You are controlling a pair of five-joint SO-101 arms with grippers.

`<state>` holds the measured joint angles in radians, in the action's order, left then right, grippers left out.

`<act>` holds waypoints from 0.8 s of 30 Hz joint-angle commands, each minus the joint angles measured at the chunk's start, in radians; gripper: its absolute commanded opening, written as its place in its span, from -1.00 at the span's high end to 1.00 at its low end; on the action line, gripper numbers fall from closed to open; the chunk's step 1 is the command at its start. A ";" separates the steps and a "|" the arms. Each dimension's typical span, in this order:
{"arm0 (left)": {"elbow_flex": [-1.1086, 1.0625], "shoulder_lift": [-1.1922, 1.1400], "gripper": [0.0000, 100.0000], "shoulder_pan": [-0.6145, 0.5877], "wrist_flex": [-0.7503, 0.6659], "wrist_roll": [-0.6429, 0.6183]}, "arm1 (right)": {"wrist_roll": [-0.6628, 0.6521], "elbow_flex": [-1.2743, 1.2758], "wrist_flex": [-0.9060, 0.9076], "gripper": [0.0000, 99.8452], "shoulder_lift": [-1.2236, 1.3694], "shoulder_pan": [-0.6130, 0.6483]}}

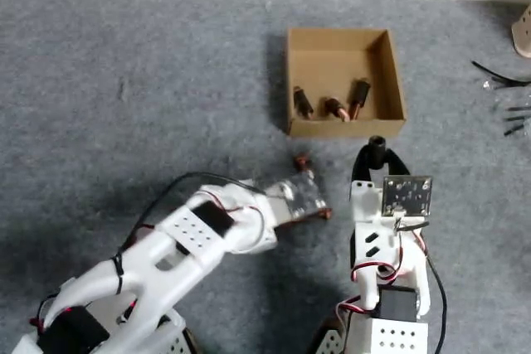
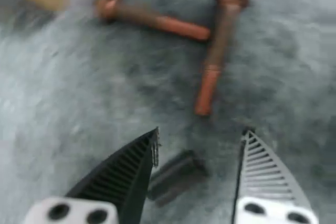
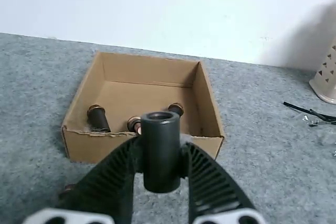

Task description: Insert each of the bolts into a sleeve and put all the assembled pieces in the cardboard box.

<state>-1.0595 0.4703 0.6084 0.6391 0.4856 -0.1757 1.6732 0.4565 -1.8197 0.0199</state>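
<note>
The cardboard box (image 1: 344,128) stands at the far middle of the grey carpet and holds three assembled pieces (image 1: 336,109). My right gripper (image 1: 377,159) is just in front of the box, shut on an upright black sleeve (image 3: 159,129). Behind that sleeve I see the box (image 3: 89,145) and its assembled pieces (image 3: 98,117). My left gripper (image 2: 200,134) hangs open low over the carpet. A dark sleeve (image 2: 176,177) lies between its fingers. Two copper bolts (image 2: 210,77) (image 2: 152,19) lie just beyond it. One of these bolts lies near the box's front.
Black cables (image 1: 506,93) and a white perforated object (image 1: 523,31) lie at the far right edge. A white wall runs behind the carpet. The two arms stand close together in front of the box.
</note>
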 commanded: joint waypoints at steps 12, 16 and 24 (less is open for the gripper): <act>0.360 -0.410 0.52 0.097 -0.020 0.031 | 0.006 0.091 0.004 0.99 -0.021 -0.012; 0.429 -0.526 0.52 0.104 -0.020 0.032 | 0.006 0.091 0.004 0.99 -0.021 -0.012; 0.440 -0.530 0.53 0.096 -0.020 0.032 | 0.006 0.091 0.004 0.99 -0.021 -0.012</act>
<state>-0.6621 -0.0376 0.6836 0.6252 0.5178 -0.1757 1.6732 0.4595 -1.8167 -0.0031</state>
